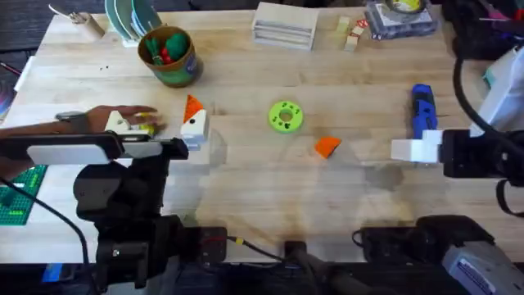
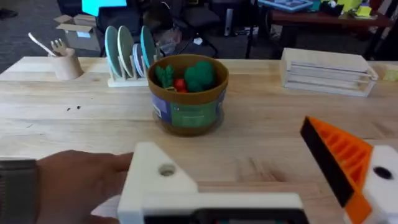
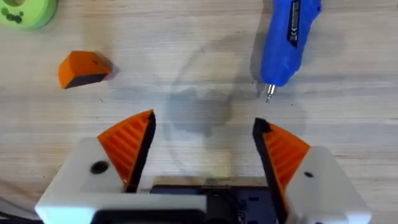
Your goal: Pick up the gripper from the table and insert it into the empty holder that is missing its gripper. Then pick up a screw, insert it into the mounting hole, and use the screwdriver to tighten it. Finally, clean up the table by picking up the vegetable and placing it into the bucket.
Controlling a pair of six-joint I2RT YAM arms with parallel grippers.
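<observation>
Spread wide and empty above the table [image 1: 246, 180]: right tool [image 3: 204, 146], blue screwdriver [image 3: 284, 38] just beyond, loose orange gripper [image 3: 83, 68] farther left; left tool's [image 2: 261, 180] grip unclear.

The surface [image 1: 352, 82] was pale, matt wood with visible grain. The screwdriver [image 3: 284, 40] looked like smooth, glossy blue plastic with a thin metal tip. The gripper [image 3: 83, 68] was matt orange plastic.

bucket [image 2: 188, 112] holds toys | hand [image 2: 74, 183] beside holder [image 2: 163, 180]
</observation>
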